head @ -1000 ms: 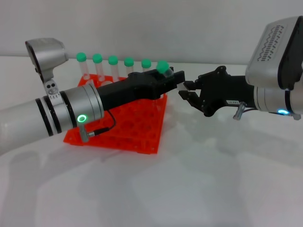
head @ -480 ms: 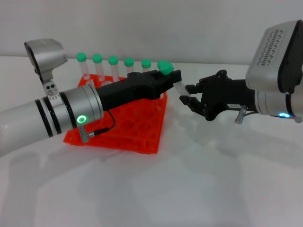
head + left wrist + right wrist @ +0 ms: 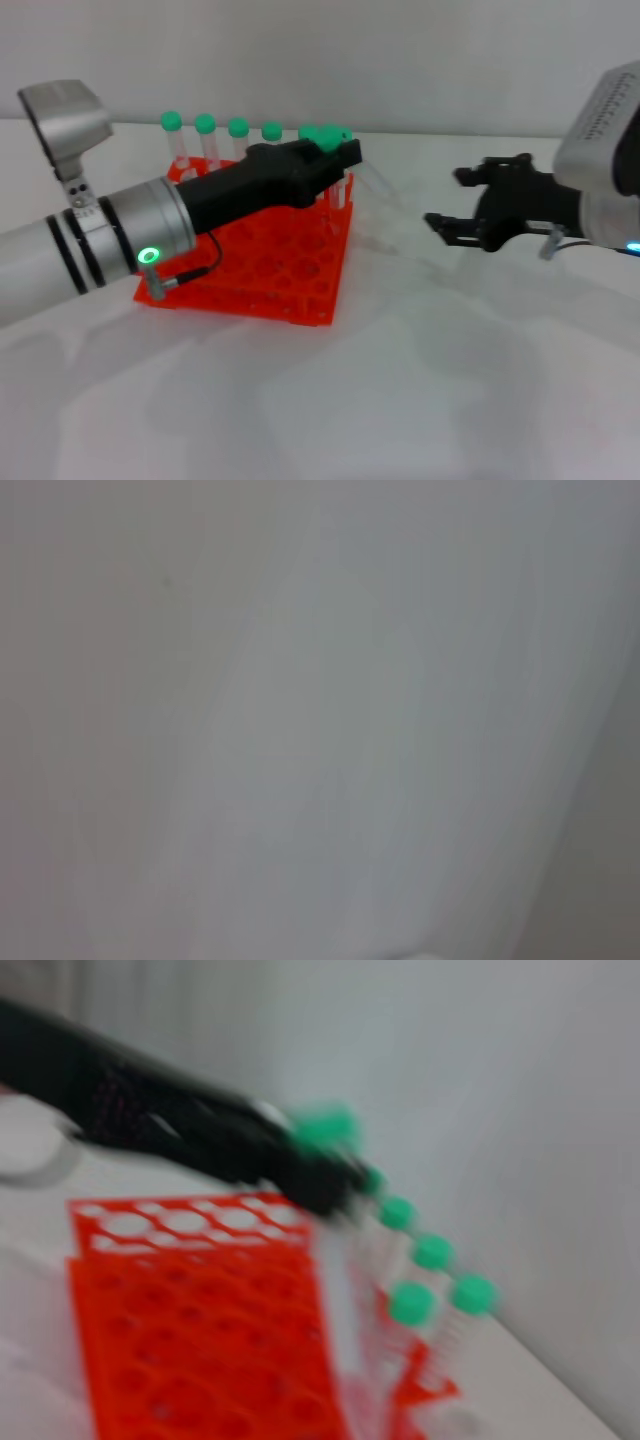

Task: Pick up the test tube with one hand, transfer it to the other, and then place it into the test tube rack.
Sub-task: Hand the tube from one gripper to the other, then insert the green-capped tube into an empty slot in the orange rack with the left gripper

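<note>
Head view: the left pincer [image 3: 335, 160] grips the green-capped test tube [image 3: 372, 183] over the far right corner of the orange test tube rack [image 3: 260, 270]. The right pincer [image 3: 452, 203] hangs apart to the right, fingers spread, holding nothing, above the white surface [image 3: 400, 380]. Left wrist view: only blank grey. Right wrist view: the left pincer [image 3: 300, 1165] holds the tube [image 3: 325, 1130] by the rack [image 3: 190, 1330].

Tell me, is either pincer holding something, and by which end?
The left pincer holds a tube near its green cap. The right pincer is open and empty.
</note>
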`<state>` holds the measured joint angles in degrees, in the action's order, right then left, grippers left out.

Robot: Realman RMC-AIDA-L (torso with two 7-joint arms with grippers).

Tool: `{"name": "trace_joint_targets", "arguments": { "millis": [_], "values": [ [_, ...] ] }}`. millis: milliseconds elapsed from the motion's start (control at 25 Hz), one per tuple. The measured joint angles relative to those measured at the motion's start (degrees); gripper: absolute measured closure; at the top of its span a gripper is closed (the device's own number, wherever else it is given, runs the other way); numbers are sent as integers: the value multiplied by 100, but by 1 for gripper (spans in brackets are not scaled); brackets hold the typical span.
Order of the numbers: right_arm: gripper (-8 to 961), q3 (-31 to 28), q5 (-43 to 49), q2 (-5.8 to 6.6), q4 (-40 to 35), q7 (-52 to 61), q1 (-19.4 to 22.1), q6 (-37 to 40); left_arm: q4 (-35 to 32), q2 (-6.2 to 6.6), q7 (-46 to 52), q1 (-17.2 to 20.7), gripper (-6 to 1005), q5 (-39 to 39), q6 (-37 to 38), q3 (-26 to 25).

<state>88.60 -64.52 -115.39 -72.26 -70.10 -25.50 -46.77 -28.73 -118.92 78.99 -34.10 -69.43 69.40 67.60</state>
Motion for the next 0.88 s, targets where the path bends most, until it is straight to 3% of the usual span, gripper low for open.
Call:
{"name": "trace_joint_targets", "arguments": {
  "millis": [280, 600, 880],
  "values": [
    [291, -518, -4, 11, 29, -16, 468, 98, -987, -30, -311, 969, 786, 245, 260, 55],
    [85, -660, -2, 22, 72, -55, 671, 112, -1134, -61, -956, 1788, 786, 915, 590, 61],
    [86, -665, 10, 32, 168, -108, 668, 167, -1105, -71, -1339, 2166, 786, 1590, 428, 339]
  ]
}}
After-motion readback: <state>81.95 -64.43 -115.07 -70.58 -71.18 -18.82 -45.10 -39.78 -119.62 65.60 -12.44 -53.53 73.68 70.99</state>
